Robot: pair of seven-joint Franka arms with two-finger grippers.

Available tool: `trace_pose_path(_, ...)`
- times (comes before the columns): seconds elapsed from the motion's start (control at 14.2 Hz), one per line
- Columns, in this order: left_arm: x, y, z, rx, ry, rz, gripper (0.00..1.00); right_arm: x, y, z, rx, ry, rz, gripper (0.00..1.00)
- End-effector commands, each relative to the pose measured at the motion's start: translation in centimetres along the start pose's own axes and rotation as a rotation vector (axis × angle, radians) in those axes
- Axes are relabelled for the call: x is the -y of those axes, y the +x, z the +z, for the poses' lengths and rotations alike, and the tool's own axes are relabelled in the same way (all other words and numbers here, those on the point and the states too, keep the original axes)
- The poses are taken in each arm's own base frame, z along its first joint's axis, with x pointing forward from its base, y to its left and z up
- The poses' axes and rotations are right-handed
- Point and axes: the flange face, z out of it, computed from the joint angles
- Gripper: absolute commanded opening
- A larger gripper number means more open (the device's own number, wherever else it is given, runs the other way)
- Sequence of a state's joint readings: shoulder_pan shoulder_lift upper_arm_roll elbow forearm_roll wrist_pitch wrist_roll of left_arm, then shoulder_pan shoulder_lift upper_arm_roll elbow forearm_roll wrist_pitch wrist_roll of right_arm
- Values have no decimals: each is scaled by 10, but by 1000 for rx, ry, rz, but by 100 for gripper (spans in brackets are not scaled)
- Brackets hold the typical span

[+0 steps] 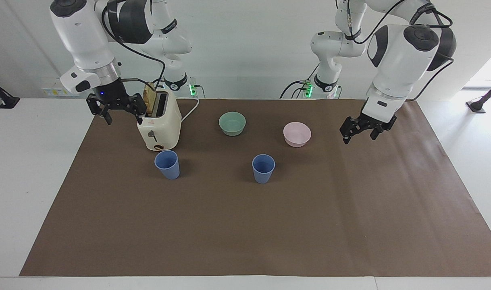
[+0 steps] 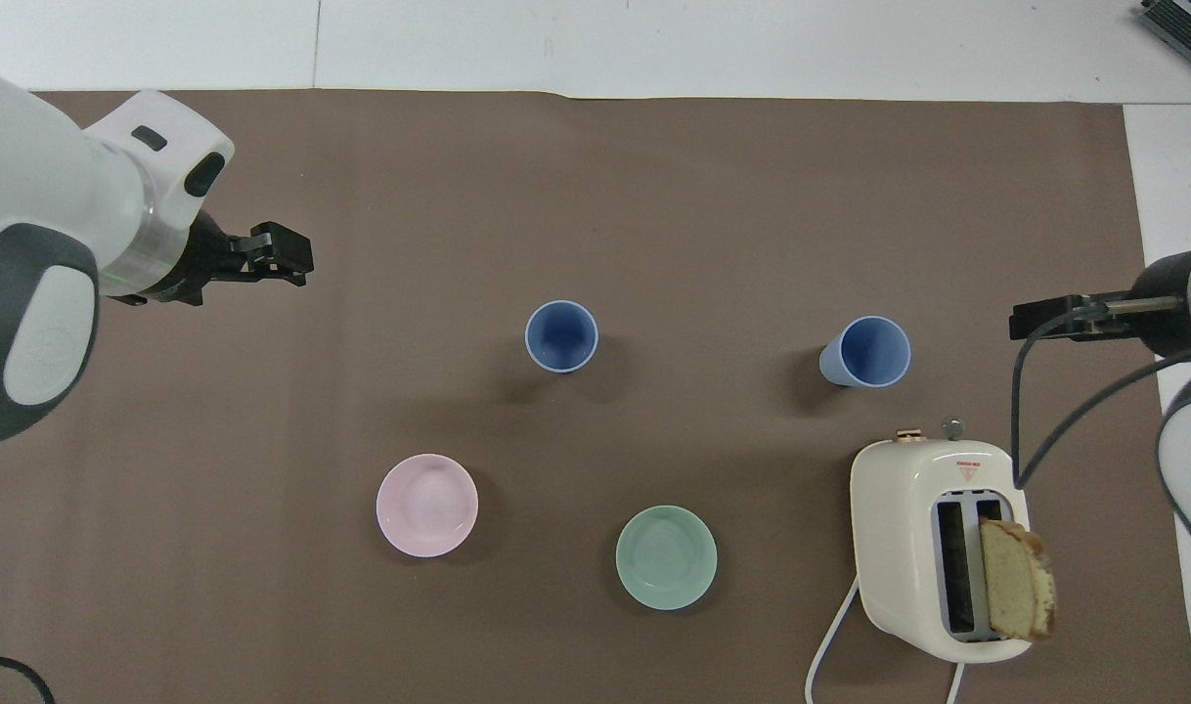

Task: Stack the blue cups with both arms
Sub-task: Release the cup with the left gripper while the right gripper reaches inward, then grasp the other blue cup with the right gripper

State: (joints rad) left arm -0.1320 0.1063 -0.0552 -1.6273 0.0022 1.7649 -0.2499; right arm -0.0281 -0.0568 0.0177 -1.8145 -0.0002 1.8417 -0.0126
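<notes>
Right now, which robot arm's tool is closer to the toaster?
The right tool. It hangs in the air right beside the toaster. The left tool is up over the mat toward the left arm's end, past the pink bowl.

One cup [image 1: 167,164] stands just in front of the toaster [image 1: 159,123], toward the right arm's end; the second cup [image 1: 263,168] stands mid-table, well apart; two bowls [image 1: 232,123] [image 1: 297,133] sit nearer the robots; a bread slice [image 2: 1018,592] stands in the toaster's slot.
</notes>
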Motion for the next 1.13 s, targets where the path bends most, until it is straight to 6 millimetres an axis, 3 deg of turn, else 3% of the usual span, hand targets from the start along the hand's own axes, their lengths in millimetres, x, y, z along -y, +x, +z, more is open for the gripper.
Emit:
trace_pose_path(0.0, 30, -8, 2, 39, 11, 115, 100, 2, 5, 19, -3, 35, -6, 100)
trace_pose_path(0.21, 68, -14, -20, 37, 1, 184, 100, 1, 18, 71, 13, 34, -5, 100)
trace_pose_path(0.49, 73, -34, -70, -47, 1, 177, 100, 7, 29, 114, 36, 36, -16, 100)
trace_pose_path(0.63, 73, -46, -96, -63, 4, 178, 100, 9, 27, 125, 42, 36, -20, 100)
trace_pose_path(0.85, 73, -58, -124, -25, 8, 183, 100, 26, 23, 159, 33, 37, -46, 100)
trace_pose_path(1.06, 75, -61, -126, -28, 4, 174, 100, 36, 23, 170, 37, 39, -62, 100)
